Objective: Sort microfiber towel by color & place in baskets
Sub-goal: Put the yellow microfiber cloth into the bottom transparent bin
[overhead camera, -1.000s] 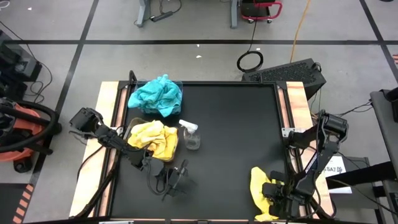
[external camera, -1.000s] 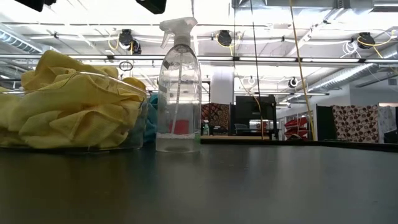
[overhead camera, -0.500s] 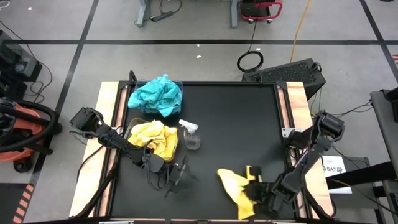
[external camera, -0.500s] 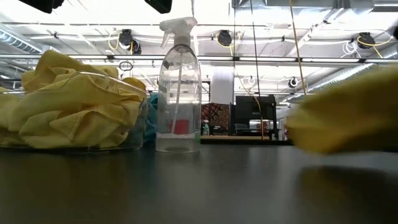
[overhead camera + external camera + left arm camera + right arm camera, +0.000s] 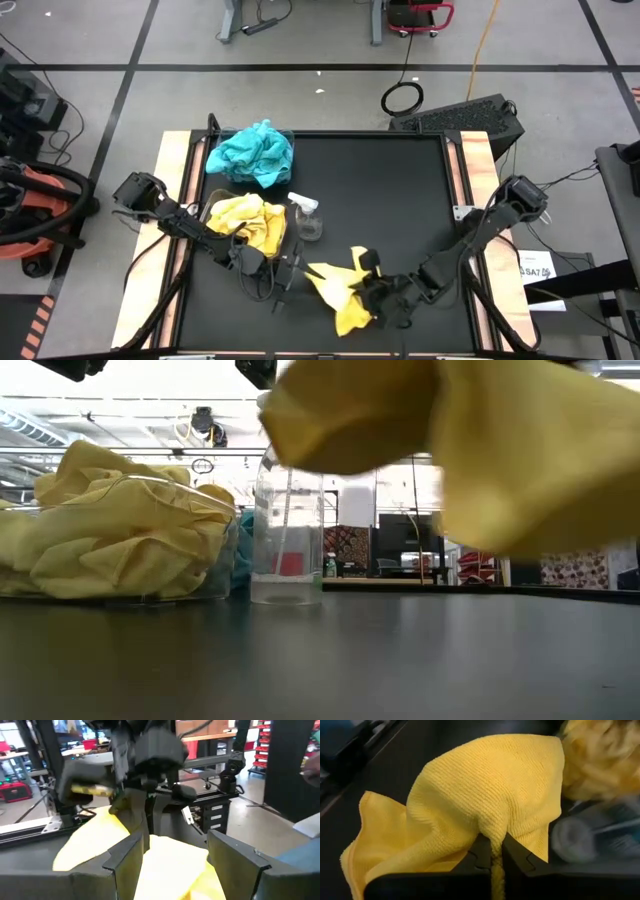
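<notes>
Here, a yellow microfiber towel (image 5: pixel 340 290) hangs pinched in the right hand (image 5: pixel 372 292), lower centre of the high view, above the dark tabletop (image 5: pixel 390 200); in the right wrist view its two fingers (image 5: pixel 517 854) are pressed together on a fold of the cloth (image 5: pixel 490 795), which drapes over them. In the low view the same towel (image 5: pixel 480 450) fills the upper right of the frame, clear of the surface. The left hand (image 5: pixel 285 278) sits just left of the towel in the high view, its fingers (image 5: pixel 125 857) spread apart, with the yellow cloth (image 5: pixel 170 865) between and beyond them in the left wrist view. Farther left, a clear basket (image 5: pixel 275 235) holds a heap of yellow towels (image 5: pixel 245 220), and at the upper left of the tabletop a second basket (image 5: pixel 288 138) holds teal towels (image 5: pixel 250 152). A clear spray bottle (image 5: pixel 305 217) lies just right of the yellow basket; in the low view it (image 5: pixel 285 550) stands upright beside that basket (image 5: pixel 225 550).
</notes>
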Motion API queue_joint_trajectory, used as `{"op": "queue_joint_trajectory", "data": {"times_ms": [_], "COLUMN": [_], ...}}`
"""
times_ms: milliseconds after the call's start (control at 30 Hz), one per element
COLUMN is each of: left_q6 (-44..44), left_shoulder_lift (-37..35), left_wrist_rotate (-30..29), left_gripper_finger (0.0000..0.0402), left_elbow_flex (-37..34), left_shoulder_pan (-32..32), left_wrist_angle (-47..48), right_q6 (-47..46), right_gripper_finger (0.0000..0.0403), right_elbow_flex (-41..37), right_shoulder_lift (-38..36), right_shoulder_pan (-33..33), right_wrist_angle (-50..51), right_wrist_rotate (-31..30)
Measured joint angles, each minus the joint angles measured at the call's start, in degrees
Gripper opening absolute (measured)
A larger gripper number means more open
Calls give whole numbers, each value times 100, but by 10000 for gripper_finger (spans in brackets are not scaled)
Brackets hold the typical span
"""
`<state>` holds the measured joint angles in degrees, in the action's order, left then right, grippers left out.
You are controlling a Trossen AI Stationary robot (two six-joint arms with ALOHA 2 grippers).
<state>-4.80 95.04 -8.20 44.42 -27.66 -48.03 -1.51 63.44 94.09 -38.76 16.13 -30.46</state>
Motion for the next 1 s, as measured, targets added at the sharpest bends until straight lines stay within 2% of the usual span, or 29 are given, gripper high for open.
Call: {"op": "queue_joint_trajectory", "data": {"times_ms": [200,300,533,633,1000], "left_q6": [93,289,442,439,444], "left_shoulder_lift": [0,0,-2,-9,2], "left_wrist_rotate": [-110,-115,-90,-175,-296], "left_gripper_finger": [226,239,332,359,368], "left_elbow_flex": [0,0,0,0,2], "left_shoulder_pan": [1,42,141,218,420], "left_wrist_angle": [39,129,149,53,-105], "right_q6": [1104,1488,2100,2280,3162], "right_gripper_finger": [5,5,6,6,6], "right_elbow_flex": [425,641,1007,1116,1186], "right_shoulder_lift": [-2,-2,-7,-8,-16], "right_shoulder_pan": [399,543,733,820,1018], "right_wrist_angle": [-149,-128,-73,-106,-1246], "right_wrist_rotate": [22,33,91,187,515]}}
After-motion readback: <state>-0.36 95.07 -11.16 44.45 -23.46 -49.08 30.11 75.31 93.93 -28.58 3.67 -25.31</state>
